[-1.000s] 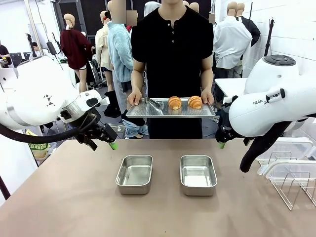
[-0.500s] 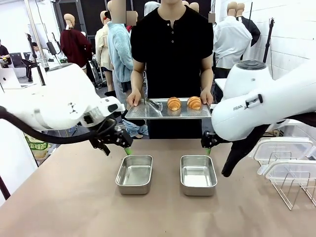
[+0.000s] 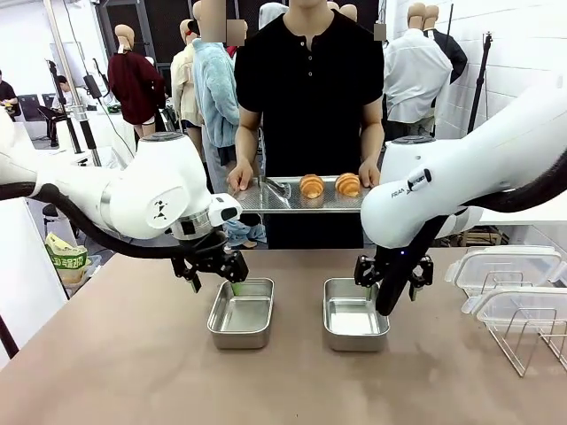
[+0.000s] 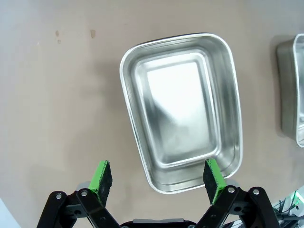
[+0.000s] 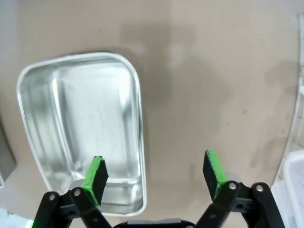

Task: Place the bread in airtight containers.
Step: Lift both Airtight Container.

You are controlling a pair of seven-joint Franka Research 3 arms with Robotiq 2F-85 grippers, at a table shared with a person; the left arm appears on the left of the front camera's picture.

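1. We see two croissants, golden-brown and ridged, side by side on the steel tray a person holds beyond the desk.
2. Left tub and right tub are shiny, open-topped, on the desk.
3. Left jaws are wide over the left tub; right jaws are wide, straddling the right tub's rim.

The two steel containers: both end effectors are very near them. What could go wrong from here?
1. In its wrist view, the open left end effector has one pad over the rim of the left container; coming lower, it might strike the rim and shove it aside.
2. The open right end effector straddles the rim of the right container likewise.
3. The croissants lie on the tray in the person's hands; reaching there could bump a hand.
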